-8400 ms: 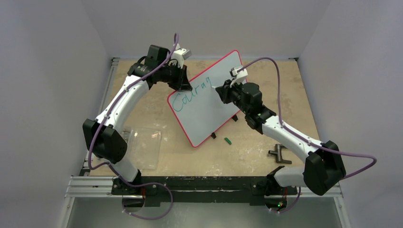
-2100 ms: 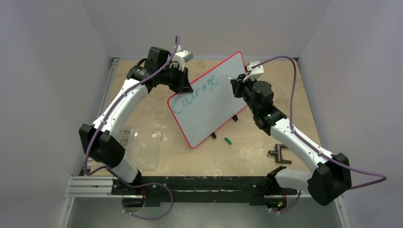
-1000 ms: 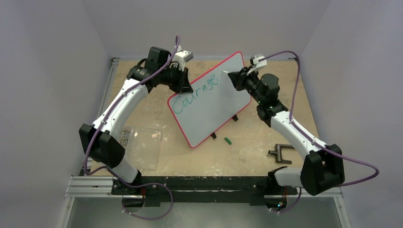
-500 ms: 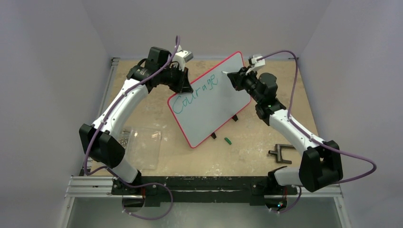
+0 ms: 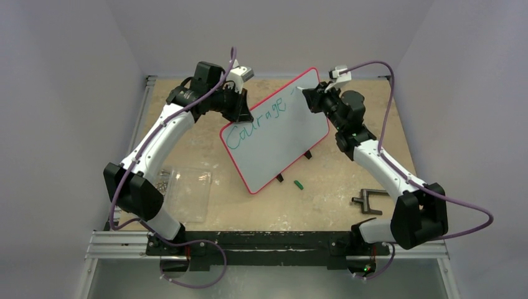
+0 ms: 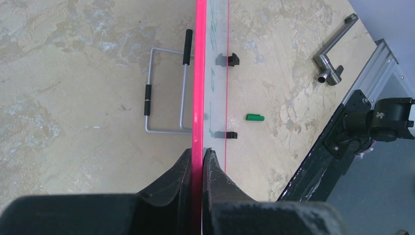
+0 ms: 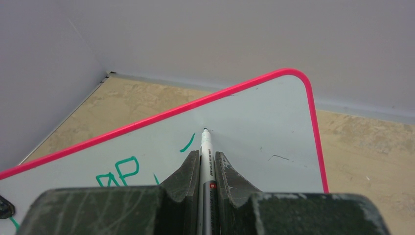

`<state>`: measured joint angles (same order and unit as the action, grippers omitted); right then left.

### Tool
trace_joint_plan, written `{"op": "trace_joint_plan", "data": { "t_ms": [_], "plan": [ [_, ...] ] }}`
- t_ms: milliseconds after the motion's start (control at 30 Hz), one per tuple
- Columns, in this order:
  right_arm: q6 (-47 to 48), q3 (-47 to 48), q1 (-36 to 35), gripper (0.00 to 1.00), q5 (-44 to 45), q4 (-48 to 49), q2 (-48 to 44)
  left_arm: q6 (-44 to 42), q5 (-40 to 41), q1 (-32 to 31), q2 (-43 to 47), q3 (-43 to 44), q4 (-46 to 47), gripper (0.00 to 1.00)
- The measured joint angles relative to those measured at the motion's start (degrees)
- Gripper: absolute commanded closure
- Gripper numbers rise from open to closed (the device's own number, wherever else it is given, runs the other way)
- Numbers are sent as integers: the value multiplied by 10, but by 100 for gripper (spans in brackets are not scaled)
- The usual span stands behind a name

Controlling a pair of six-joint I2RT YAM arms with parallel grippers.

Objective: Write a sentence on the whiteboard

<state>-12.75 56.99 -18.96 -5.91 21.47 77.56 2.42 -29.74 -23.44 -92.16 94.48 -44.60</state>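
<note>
The whiteboard stands tilted on the table, white with a red-pink rim. Teal handwriting on it reads "Courage", with a short fresh stroke beyond it. My left gripper is shut on the board's top-left edge, seen edge-on in the left wrist view. My right gripper is shut on a white marker, its tip near or on the board's upper right part. The words "to start" do not show.
A green marker cap lies on the table below the board. A metal handle tool lies at the right front. A clear plastic sheet lies at the left front. A wire stand shows behind the board.
My right gripper has moved with the marker up and right along the board, past the end of "Courage", and a short new stroke has appeared. My left arm has held still.
</note>
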Motion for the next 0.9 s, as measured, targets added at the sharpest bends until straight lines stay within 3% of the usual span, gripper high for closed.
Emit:
{"op": "trace_joint_plan", "data": {
  "t_ms": [533, 900],
  "plan": [
    [0, 2, 2, 100, -12, -12, -38, 0, 3, -2, 1, 0, 0, 100],
    [-14, 3, 2, 100, -34, -13, -10, 0, 3, -3, 1, 0, 0, 100]
  ]
}}
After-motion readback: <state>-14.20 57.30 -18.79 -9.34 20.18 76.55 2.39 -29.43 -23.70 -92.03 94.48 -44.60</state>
